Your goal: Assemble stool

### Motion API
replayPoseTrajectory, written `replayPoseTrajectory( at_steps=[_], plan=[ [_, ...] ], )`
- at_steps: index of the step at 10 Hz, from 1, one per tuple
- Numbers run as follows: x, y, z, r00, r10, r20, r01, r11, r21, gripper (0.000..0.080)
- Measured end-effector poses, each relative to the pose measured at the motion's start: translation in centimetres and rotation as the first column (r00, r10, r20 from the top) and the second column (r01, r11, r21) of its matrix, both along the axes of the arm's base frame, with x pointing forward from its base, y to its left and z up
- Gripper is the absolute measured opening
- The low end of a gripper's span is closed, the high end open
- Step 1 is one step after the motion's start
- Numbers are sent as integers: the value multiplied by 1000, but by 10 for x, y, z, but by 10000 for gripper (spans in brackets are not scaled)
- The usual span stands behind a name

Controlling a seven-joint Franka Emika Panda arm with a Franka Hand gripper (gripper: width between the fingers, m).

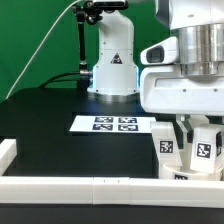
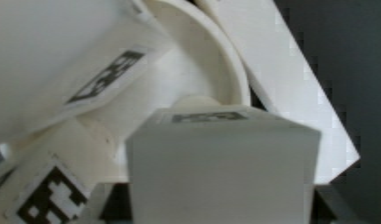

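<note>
Two short white blocky plastic legs (image 1: 186, 146) with black-and-white square tags stand under the arm at the exterior view's right, just behind the low white wall (image 1: 100, 186) edging the black table (image 1: 45, 125). One Panda gripper (image 1: 190, 128) hangs right over them, but whether its fingers are apart or clamped I cannot tell. Farther back lies the flat white marker board (image 1: 114, 124). Up close, the wrist view shows a blocky white leg (image 2: 222, 160) against tagged white pieces (image 2: 98, 80), too blurred to sort out.
</note>
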State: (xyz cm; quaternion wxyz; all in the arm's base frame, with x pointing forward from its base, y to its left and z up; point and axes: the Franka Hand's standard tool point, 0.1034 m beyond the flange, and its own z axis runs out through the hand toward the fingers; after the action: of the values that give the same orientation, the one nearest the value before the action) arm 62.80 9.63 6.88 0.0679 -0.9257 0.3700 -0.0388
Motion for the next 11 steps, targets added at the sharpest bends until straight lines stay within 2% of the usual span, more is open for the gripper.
replayPoseTrajectory(
  at_steps=[1,3,6,11],
  plan=[
    [0,0,0,999,-45,-5,45,999,7,338],
    [1,1,0,964,-266,1,265,963,47,338],
    [0,4,0,777,-625,-72,629,768,124,338],
    [-1,9,-1,542,-824,-166,840,522,148,338]
  ],
)
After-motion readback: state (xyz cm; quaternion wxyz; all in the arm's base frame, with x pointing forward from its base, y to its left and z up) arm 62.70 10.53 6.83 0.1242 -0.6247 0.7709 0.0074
